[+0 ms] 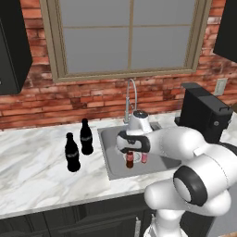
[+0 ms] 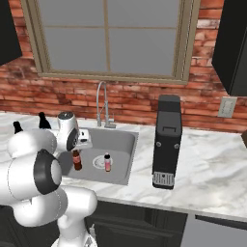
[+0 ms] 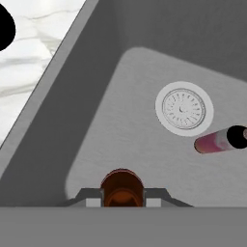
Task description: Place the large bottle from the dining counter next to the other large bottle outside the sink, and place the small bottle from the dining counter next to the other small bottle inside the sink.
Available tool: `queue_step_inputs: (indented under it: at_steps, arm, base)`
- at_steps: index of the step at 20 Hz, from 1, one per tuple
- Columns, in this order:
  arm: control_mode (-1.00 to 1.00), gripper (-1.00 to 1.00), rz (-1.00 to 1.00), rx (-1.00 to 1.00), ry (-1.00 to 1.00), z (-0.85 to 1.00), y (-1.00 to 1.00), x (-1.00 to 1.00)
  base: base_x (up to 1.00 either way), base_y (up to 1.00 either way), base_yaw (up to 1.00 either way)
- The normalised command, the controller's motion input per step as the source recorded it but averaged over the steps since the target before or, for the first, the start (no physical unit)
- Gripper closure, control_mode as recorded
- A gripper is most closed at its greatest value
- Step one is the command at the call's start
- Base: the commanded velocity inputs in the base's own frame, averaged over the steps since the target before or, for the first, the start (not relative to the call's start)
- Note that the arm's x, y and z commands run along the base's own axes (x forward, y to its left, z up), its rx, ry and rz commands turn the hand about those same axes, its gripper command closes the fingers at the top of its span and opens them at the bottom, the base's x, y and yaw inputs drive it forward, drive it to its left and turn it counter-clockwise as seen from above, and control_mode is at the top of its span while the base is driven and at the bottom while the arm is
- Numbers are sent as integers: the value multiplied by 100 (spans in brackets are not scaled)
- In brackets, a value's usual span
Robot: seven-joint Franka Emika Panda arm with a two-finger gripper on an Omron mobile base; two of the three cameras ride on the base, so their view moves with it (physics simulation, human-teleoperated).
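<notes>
You're parked square at the sink (image 1: 107,157), with two large black bottles already standing side by side on the marble just left of the basin: the large bottle (image 1: 72,153) in front and its twin (image 1: 86,137) behind it, so that half looks done to me. What's left hangs off the gripper (image 3: 122,198), which is clamped narrow on the neck of the small bottle (image 1: 129,159); in the hand view you look straight down its brown cap between the two fingertips (image 3: 91,198), so its long axis is upright and in line with the hand. The one thing that matters for the next move: the other small bottle (image 2: 107,162), the pink one, stands just past the drain (image 3: 184,109) from yours, near but not touching, toward the right side of the basin as the base cameras see it. So the way to go is straight down, with no nudge toward the pink one. What you can't make out is whether the brown bottle's base is already on the sink floor, because the hand view hides everything below the cap.
</notes>
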Motion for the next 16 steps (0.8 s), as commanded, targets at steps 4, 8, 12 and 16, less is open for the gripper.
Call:
queue_step_inputs:
  at_steps: [4,8,12,16]
  arm:
    - [-100,100,0,0,0,-25,0,6]
    - [-100,100,0,0,0,-25,0,4]
    - [-100,100,0,0,0,-24,0,5]
    - [-100,100,0,0,-3,-21,0,5]
  base:
    - [0,0,0]
    - [0,0,0]
    - [0,0,0]
    - [0,0,0]
